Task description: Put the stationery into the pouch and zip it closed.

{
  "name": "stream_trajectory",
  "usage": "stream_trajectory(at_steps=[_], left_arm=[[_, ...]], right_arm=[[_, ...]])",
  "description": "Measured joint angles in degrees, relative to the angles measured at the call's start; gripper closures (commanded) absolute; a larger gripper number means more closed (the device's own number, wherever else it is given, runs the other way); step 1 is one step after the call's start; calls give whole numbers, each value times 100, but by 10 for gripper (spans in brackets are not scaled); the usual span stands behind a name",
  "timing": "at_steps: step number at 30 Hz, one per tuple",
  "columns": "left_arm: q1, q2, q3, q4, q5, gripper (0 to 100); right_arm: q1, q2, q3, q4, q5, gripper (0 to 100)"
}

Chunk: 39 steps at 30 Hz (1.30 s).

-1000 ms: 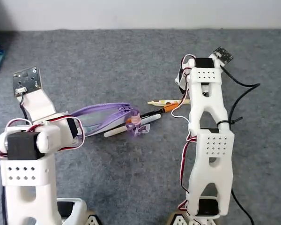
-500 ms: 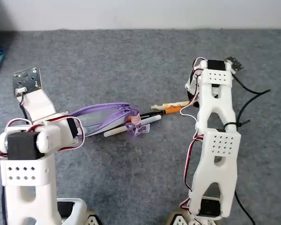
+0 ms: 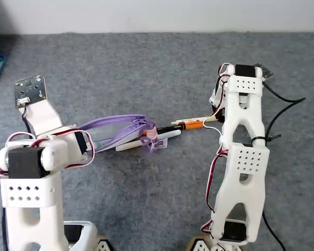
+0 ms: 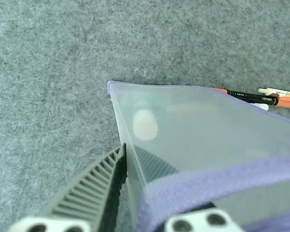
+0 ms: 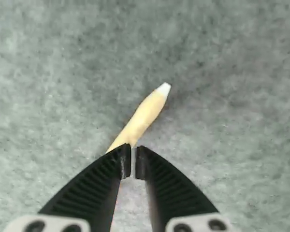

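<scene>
High view: the grey worktop (image 3: 120, 68) carries two white arms rising from its near edge. The left arm (image 3: 29, 178) is folded low at the near-left corner, its wrist turned inward toward the middle. The right arm (image 3: 240, 157) stretches straight away from the near edge toward the far-right part, wrist bent down. The purple-trimmed pouch (image 3: 115, 129) lies left of centre, its mouth facing up. A white pen (image 3: 141, 143) lies along the pouch's near side. A black-and-orange pen (image 3: 178, 126) lies partly hidden by the pouch, and a cream pen (image 3: 199, 121) lies just beside it.

Left wrist view: the left gripper (image 4: 135, 162) is clamped on the pouch's (image 4: 198, 130) closed end, one ribbed finger each side of the clear wall. A pale oval spot shows on that wall. The black-and-orange pen (image 4: 253, 97) and cream pen (image 4: 280, 92) lie beyond the pouch.

Right wrist view: the right gripper (image 5: 133, 154) hangs just above the worktop (image 5: 232, 72), its fingers drawn to a thin slit. The cream pen (image 5: 145, 113) runs under one fingertip; it is not pinched.
</scene>
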Motion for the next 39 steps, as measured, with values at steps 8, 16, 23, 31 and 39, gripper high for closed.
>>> stream_trajectory(at_steps=[8,16,23,31,39], left_arm=[[0,0,0,0,0,988],[0,0,0,0,0,988],[0,0,0,0,0,988],[0,0,0,0,0,988],[0,0,0,0,0,988]], right_arm=[[0,0,-105,-158,18,757],[0,9,-211,-765,18,757],[0,440,-220,-615,26,872],[237,466,-308,-290,18,987],[246,229,-1204,589,668,991]])
